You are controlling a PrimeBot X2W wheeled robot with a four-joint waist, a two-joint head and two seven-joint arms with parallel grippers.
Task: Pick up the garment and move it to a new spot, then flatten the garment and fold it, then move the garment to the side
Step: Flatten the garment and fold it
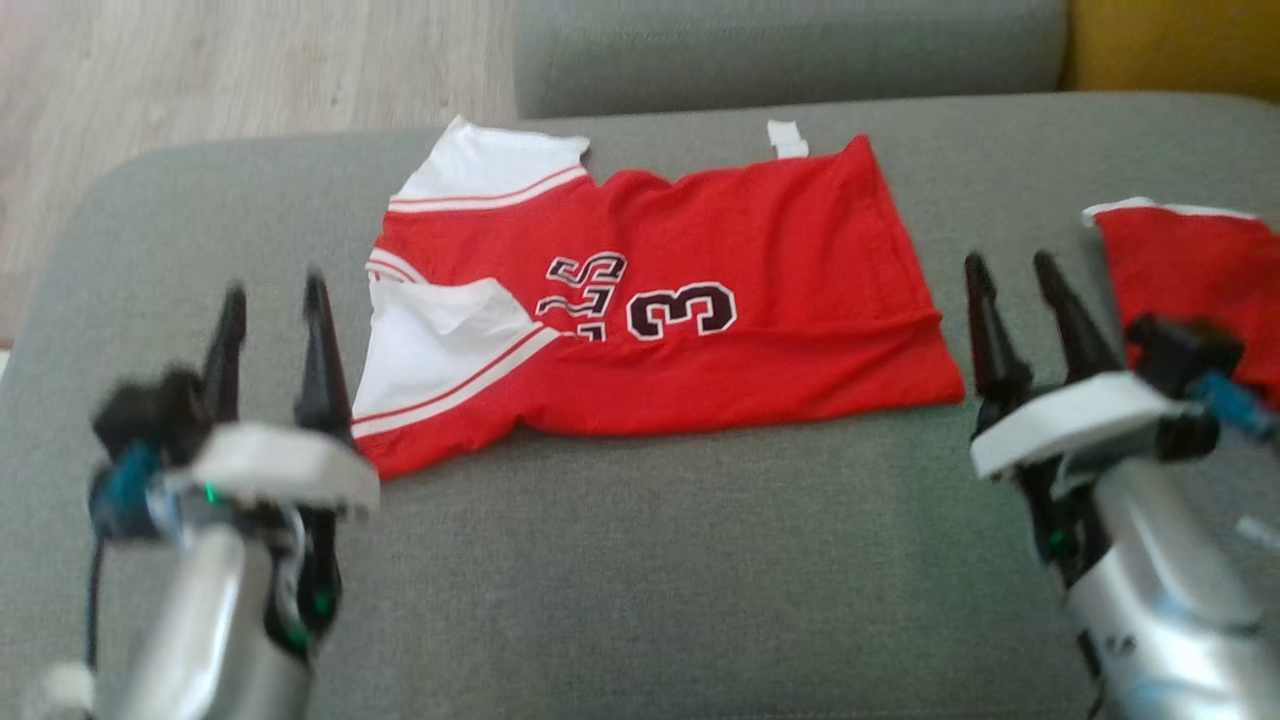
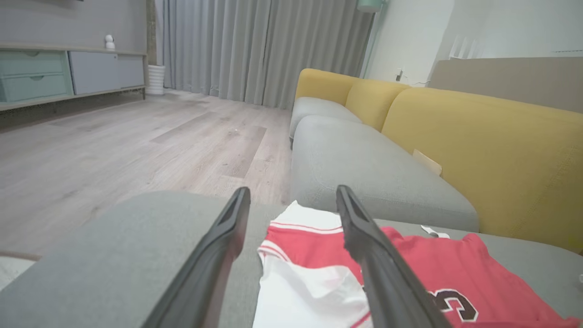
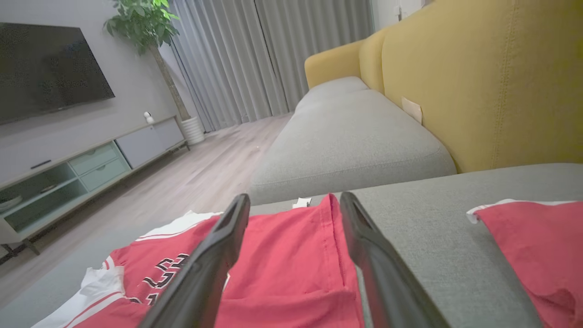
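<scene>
A red jersey [image 1: 700,310] with white sleeves and a black number 3 lies folded lengthwise on the grey sofa cushion [image 1: 650,580]. My left gripper [image 1: 272,290] hovers open just left of the white sleeve end, holding nothing. At the jersey's right hem my right gripper [image 1: 1012,262] stands open and empty too. In the left wrist view the jersey [image 2: 314,273] lies between and beyond the open left gripper [image 2: 294,193]. Seen from the right wrist, the red hem [image 3: 291,255] lies between the fingers of the right gripper [image 3: 296,200].
A second red garment [image 1: 1190,275] lies at the cushion's right edge, close to my right arm, also seen as red cloth [image 3: 533,246]. A yellow backrest [image 3: 483,77] rises behind the sofa. Wooden floor [image 2: 114,150] lies off the cushion's left edge.
</scene>
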